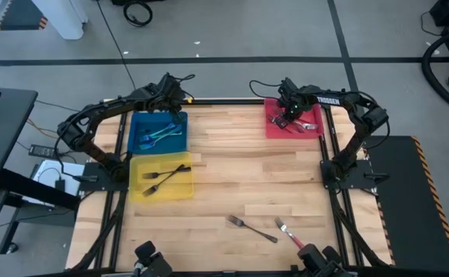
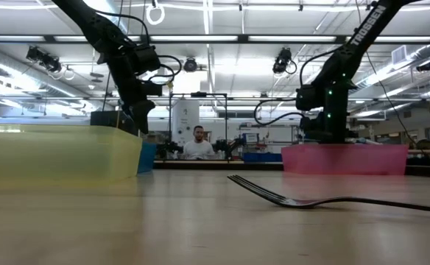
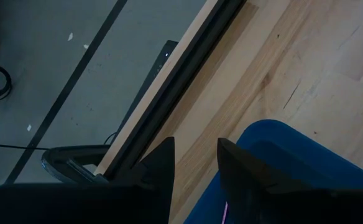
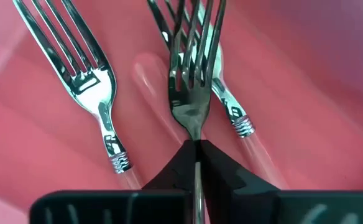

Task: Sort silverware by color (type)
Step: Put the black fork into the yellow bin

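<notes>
Table point(image 1: 232, 177) carries three trays. My right gripper point(image 4: 197, 149) is clamped on a fork point(image 4: 194, 93) over the red tray point(image 1: 274, 129) at the far right corner. My left gripper point(image 3: 194, 158), fingers slightly apart, hangs above the blue tray's point(image 1: 138, 142) far edge. Two forks point(image 1: 251, 228) lie near the front edge.

Forks point(image 1: 297, 123) lie in a loose pile in the red tray at upper right of the high view; one fork point(image 4: 192, 93) there stands pinched by its neck in the right gripper point(image 4: 197, 152), tines over two others with clear pink handles. Teal forks point(image 1: 160, 134) lie in the blue tray at upper left, and dark grey forks point(image 1: 163, 178) lie crossed in the yellow tray below it. On the bare bench at lower centre lie a grey fork point(image 1: 250, 228) and a red-handled fork point(image 1: 289, 233), both slanted.
</notes>
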Action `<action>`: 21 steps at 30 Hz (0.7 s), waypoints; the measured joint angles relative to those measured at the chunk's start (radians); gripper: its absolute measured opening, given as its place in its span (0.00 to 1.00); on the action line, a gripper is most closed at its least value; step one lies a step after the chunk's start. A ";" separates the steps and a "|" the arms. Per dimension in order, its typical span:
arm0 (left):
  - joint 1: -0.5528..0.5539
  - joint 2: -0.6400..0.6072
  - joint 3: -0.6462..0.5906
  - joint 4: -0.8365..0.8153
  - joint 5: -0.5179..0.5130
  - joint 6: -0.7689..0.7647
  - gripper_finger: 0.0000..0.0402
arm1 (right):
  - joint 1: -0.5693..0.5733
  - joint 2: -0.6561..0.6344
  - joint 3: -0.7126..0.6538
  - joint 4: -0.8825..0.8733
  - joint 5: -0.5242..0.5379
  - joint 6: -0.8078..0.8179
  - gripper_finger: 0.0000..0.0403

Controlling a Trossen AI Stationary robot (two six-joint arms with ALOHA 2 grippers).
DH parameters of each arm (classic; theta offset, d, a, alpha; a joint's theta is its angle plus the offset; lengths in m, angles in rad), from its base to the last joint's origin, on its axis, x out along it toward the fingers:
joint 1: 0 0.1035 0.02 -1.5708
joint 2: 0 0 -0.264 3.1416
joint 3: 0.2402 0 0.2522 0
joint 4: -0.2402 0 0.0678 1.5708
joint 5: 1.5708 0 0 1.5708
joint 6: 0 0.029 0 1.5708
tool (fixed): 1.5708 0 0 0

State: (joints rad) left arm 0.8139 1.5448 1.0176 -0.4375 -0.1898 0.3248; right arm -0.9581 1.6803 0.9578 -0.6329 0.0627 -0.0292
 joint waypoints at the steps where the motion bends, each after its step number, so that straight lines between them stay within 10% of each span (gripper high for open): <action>1: 0.000 0.000 0.000 0.000 0.000 0.000 0.30 | 0.000 -0.001 -0.004 0.005 0.001 0.001 0.05; 21: 0.000 0.000 0.000 0.001 0.000 0.000 0.30 | 0.000 0.006 0.089 -0.048 -0.004 -0.015 0.00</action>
State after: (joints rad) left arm 0.8139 1.5448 1.0176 -0.4370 -0.1897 0.3252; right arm -0.9581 1.6867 1.0468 -0.6811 0.0591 -0.0443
